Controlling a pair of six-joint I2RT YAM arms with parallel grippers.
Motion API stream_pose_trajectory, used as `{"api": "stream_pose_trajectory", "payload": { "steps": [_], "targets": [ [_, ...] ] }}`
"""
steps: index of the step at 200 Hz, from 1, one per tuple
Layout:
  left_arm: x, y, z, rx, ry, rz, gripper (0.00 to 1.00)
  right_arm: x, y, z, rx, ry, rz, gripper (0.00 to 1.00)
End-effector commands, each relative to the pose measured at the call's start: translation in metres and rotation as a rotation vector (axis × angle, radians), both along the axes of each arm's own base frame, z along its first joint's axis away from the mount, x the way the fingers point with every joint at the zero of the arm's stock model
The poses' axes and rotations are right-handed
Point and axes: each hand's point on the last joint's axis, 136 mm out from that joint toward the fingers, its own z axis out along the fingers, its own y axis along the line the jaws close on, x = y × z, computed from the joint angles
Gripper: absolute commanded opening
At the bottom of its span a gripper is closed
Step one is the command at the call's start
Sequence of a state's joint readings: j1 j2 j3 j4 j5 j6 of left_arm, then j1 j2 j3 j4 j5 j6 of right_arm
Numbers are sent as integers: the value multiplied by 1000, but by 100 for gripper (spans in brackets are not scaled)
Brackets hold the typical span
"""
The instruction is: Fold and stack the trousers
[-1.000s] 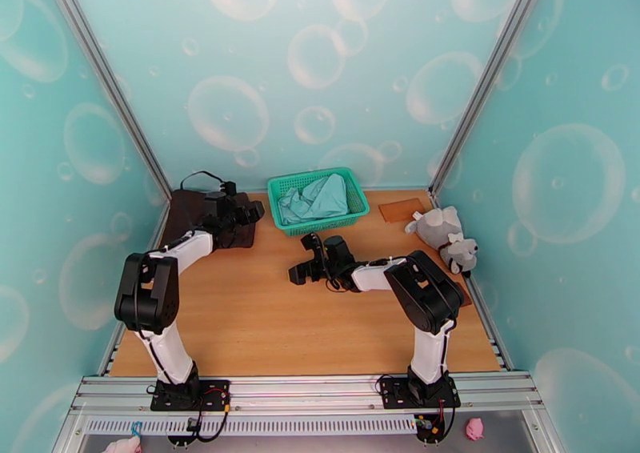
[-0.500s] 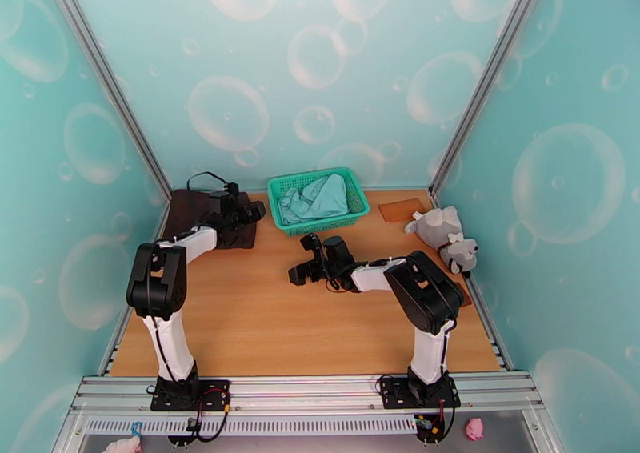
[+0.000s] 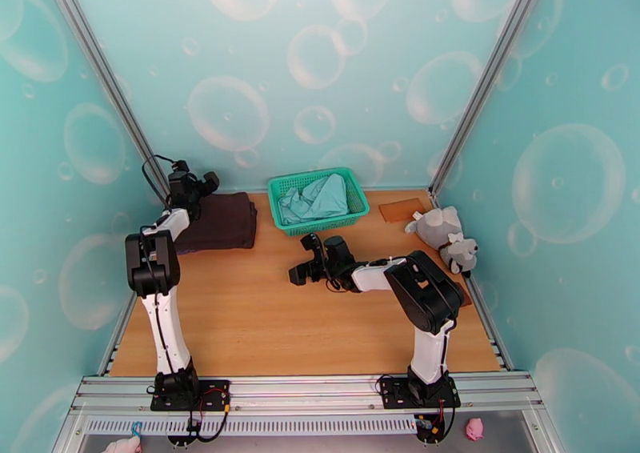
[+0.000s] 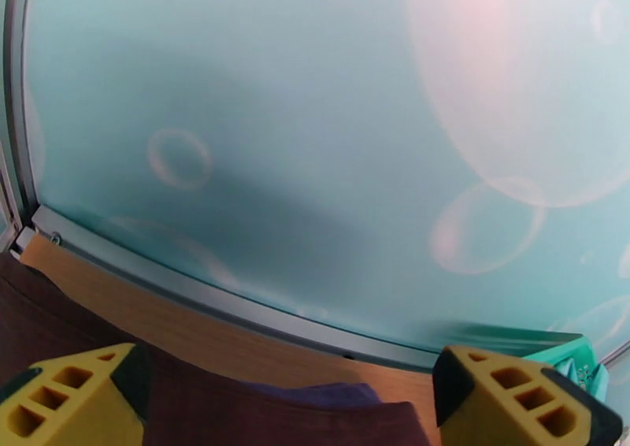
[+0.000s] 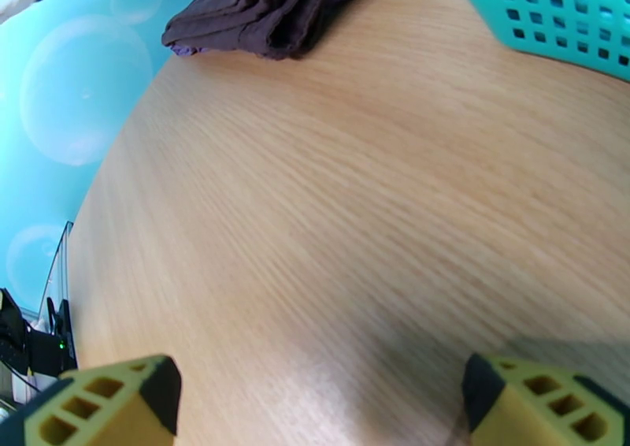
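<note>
Grippers are both standing fully spread and are gripping nothing. The left gripper (image 3: pixel 196 182) (image 4: pixel 291 396) is hovering at the far left corner of the light wooden table (image 3: pixel 280 318). Its yellow-and-black fingers (image 4: pixel 71 396) are pointing toward the teal bubble-patterned back wall (image 4: pixel 315 124). The folded dark chocolate-brown soft-fabric trousers (image 3: pixel 220 222) (image 4: pixel 197 416) are lying directly below it, and no contact is showing. A sliver of purple cloth (image 4: pixel 331 392) is peeking out at the trousers' far edge.

The right gripper (image 3: pixel 306 258) (image 5: pixel 315 400) is hanging low over bare wood near the table's middle, with its fingers (image 5: pixel 102 404) well apart from the trousers (image 5: pixel 268 2). These are resting as a flat folded bundle against the left wall, just beside the green plastic mesh basket (image 3: pixel 352 198) (image 5: pixel 551 14) (image 4: pixel 579 357). The basket is sitting at the far edge and is holding a crumpled pale teal garment (image 3: pixel 316 197). A grey plush toy (image 3: pixel 444 238) is lying at the right edge of the table, and a small flat brown piece (image 3: pixel 402 209) is lying just beyond it.
</note>
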State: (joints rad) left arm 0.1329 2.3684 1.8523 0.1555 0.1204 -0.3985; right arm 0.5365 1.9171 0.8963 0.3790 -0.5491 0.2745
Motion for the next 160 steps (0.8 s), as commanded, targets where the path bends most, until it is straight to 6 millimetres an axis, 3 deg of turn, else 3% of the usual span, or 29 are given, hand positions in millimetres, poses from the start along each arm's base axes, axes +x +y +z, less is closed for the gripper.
{"api": "stream_pose_trajectory", "payload": {
  "steps": [1,17,40,58,76,101,119,139,160],
  "targets": [
    [11,12,-47,-100,106,62,99,-44,-12,-49,-64,230,40,99],
    [18,8,-58,-162,124,34,99,-44,-12,-50,-53,248,42,99],
    [19,-1,-46,-166,104,-1,99,-47,-9,-49,-39,252,51,100],
    [16,-7,-14,-146,45,-43,99,-48,-8,-49,-41,250,53,99],
    [2,-17,40,-102,-67,-92,99,-49,-7,-47,-47,237,55,99],
    [-43,-38,118,-31,-256,-142,99,-48,-7,-36,-39,185,47,99],
    [-85,-40,150,-10,-330,-112,99,-45,-11,-19,-18,118,22,99],
    [-129,-43,155,-17,-316,-97,99,-40,-19,6,6,25,-24,99],
    [-180,-47,145,-16,-283,-51,99,-30,-40,36,35,-90,-126,99]
  ]
}}
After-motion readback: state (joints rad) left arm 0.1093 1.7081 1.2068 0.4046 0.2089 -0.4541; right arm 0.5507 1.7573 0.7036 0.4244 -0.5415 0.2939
